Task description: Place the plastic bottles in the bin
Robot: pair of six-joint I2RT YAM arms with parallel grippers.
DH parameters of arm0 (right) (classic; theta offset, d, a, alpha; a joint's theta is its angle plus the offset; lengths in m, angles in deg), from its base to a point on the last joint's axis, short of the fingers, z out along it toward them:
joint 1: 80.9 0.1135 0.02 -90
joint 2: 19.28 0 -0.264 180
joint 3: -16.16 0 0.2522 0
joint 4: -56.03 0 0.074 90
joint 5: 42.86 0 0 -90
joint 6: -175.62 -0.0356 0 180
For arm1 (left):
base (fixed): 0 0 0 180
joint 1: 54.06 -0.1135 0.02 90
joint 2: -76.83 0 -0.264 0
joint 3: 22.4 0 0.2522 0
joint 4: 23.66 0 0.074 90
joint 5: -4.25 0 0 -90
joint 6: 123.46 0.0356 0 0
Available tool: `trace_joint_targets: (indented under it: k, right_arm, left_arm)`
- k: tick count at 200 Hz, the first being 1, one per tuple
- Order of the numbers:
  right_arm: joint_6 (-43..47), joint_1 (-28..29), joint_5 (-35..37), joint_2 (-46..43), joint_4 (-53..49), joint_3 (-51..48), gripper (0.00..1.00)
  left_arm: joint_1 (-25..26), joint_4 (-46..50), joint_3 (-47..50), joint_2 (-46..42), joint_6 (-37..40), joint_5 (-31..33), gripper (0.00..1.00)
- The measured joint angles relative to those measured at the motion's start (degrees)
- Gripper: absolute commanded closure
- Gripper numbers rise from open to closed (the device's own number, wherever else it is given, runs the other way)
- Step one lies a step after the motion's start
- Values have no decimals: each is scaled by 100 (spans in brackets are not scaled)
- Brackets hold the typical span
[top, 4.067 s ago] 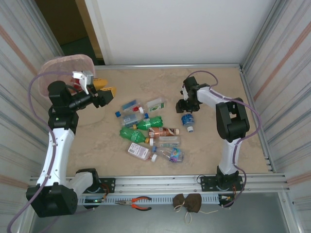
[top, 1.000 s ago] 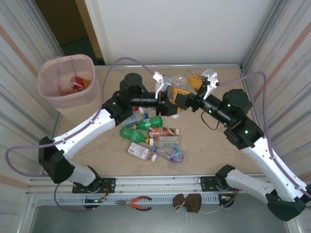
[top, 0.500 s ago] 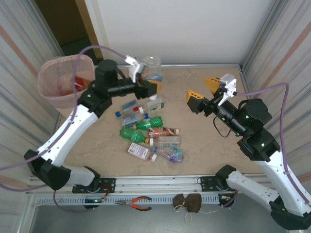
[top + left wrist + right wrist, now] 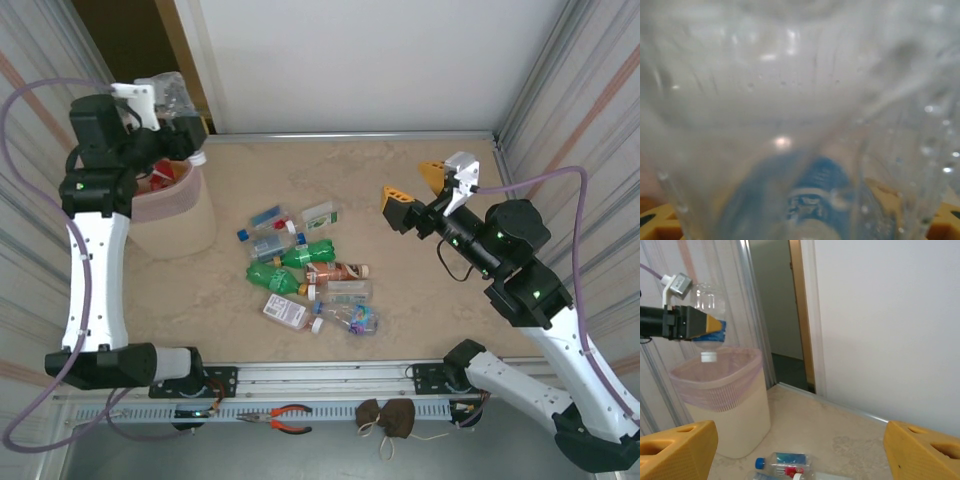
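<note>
My left gripper [image 4: 183, 130] is shut on a clear plastic bottle [image 4: 170, 95] with a blue label. It holds the bottle cap-down over the pale pink bin [image 4: 182, 228] at the far left. In the right wrist view that bottle [image 4: 707, 295] hangs with its white cap just above the bin's rim [image 4: 720, 371]. The clear bottle [image 4: 800, 100] presses close against the left wrist camera. Several more bottles [image 4: 310, 270], clear, green and orange-brown, lie in a heap mid-table. My right gripper [image 4: 413, 186] hovers open and holds nothing at the right, facing the bin, with its fingers [image 4: 677, 450] spread wide.
Corrugated walls close in both sides and a white wall stands at the back, with a dark doorway [image 4: 782, 315] behind the bin. Orange-handled pliers [image 4: 283, 418] and a brown pouch [image 4: 385, 418] lie below the front rail. Bare tabletop [image 4: 440, 300] lies right of the heap.
The left arm swung left with the clear bottle, from above the back of the table to over the bin. The right gripper drew back to the right, then stayed nearly still.
</note>
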Motion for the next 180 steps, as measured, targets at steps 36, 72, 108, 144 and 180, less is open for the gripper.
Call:
trace_joint_targets:
  k: [36,72,108,144,180]
  right_arm:
    - [2,-111,-20,13,-2,0,15]
    - [-2,-188,-46,70,0,-2,15]
    - [-9,-278,-90,85,0,-46,15]
    - [-31,-319,-188,138,4,-57,15]
    - [-35,-343,-210,146,7,-103,15]
  left_arm:
    - [-776,450,-240,431,92,197,43]
    - [-1274,763,-286,975,264,262,43]
    - [-1366,1016,-249,1443,501,278,42]
    - [-1366,1207,-116,1810,669,278,42]
    - [-1366,1381,-118,2304,800,199,42]
